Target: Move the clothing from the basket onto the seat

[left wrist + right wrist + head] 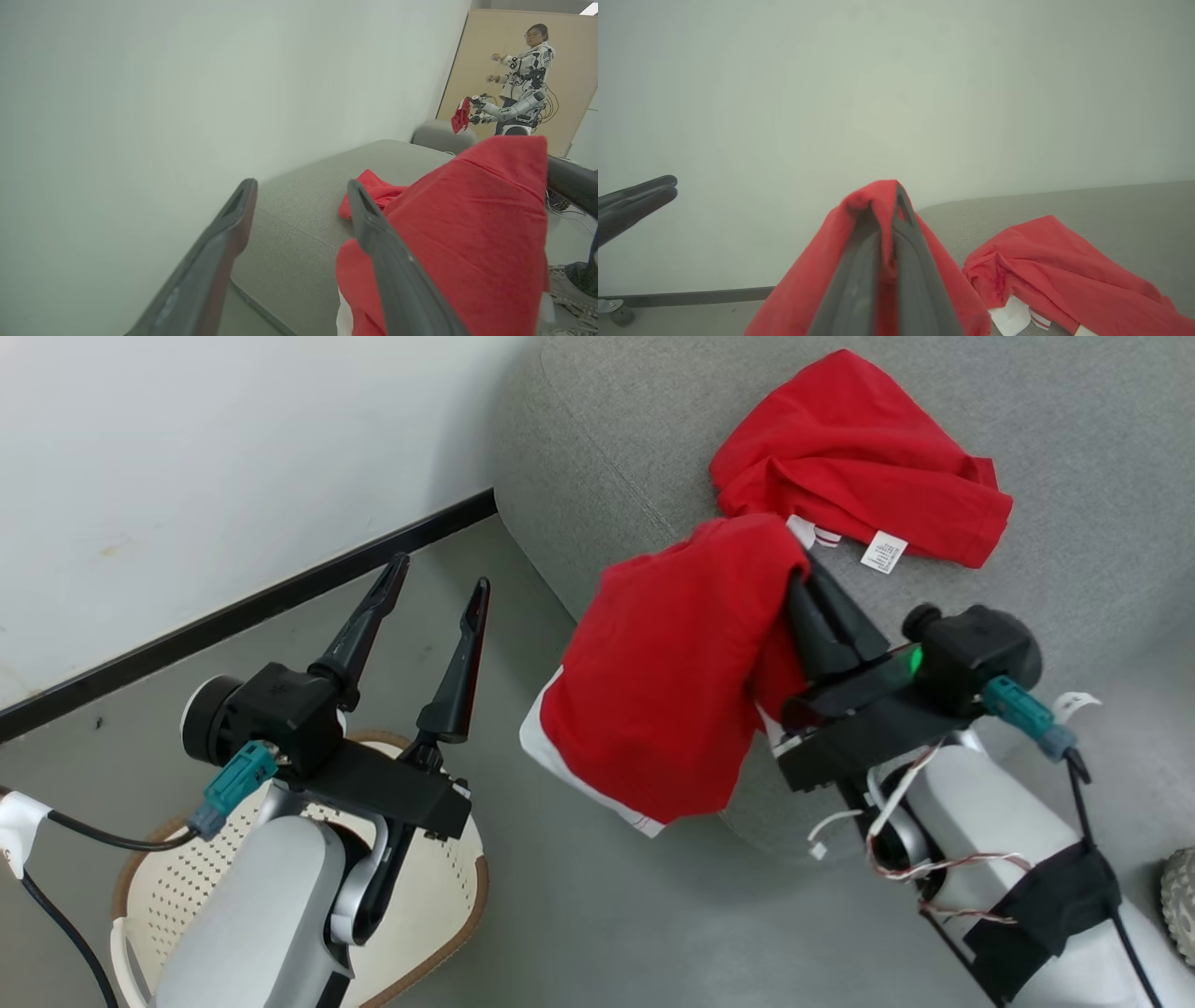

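Note:
One red garment (864, 457) with a white label lies crumpled on the grey seat (1074, 420). A second red garment (667, 677) with white trim hangs from my right gripper (801, 569), which is shut on its top fold above the seat's front corner. In the right wrist view the shut fingers (859, 275) rise through red cloth (803, 294), with the lying garment (1059, 275) to their right. My left gripper (439, 569) is open and holds nothing, raised above the basket (439, 915). The left wrist view shows the hanging garment (472, 233) beside the open fingers (219, 252).
A white wall with a black skirting (252, 607) runs behind the grey floor (579, 915). Far off in the left wrist view a person (528, 70) stands by another robot arm holding red cloth. A pale knobbly thing (1178, 901) sits at the right edge.

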Controlling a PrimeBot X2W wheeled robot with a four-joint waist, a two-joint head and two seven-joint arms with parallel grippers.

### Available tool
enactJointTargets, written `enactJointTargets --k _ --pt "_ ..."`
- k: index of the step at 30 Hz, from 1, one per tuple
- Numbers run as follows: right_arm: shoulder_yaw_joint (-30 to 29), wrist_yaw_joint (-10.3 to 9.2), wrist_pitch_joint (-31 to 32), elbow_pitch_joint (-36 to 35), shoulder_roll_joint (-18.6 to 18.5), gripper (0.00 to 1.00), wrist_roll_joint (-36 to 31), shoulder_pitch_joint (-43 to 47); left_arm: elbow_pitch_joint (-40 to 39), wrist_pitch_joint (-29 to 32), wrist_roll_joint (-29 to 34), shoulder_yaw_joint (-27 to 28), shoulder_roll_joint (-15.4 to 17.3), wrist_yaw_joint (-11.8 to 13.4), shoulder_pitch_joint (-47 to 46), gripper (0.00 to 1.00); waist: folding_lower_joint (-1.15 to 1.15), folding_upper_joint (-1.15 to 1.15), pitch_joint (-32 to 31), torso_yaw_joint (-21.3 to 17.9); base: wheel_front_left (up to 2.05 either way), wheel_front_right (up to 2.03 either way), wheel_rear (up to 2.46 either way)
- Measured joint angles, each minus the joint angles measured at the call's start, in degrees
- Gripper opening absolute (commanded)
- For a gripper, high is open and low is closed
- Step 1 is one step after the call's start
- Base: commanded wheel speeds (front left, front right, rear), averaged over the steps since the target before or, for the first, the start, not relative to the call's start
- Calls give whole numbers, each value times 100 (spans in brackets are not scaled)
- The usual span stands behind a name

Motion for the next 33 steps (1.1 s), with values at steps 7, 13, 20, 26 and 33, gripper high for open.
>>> enactJointTargets --k 7,13,20,26,33 --pt "-528 -51 0 56 -346 0 -34 -157 -21 96 27 -59 -1 -2 -1 100 0 0 144 9 0 0 0" --pt "-951 -77 -2 88 -519 0 -34 -410 -44 153 29 -63 80 -10 -4 100 0 0 299 66 0 0 0" --pt "-1510 -101 -18 -8 -756 0 -36 -717 -141 205 35 -58 174 -14 -5 100 0 0 525 123 0 0 0" --pt "-1928 -124 -26 -31 -943 0 -70 -786 -207 269 36 -67 230 -58 -10 100 0 0 749 170 0 0 0" --pt "-2327 -146 -42 7 -1044 0 -76 -789 -315 353 78 -66 352 -102 -64 100 1 0 1030 245 0 0 0"
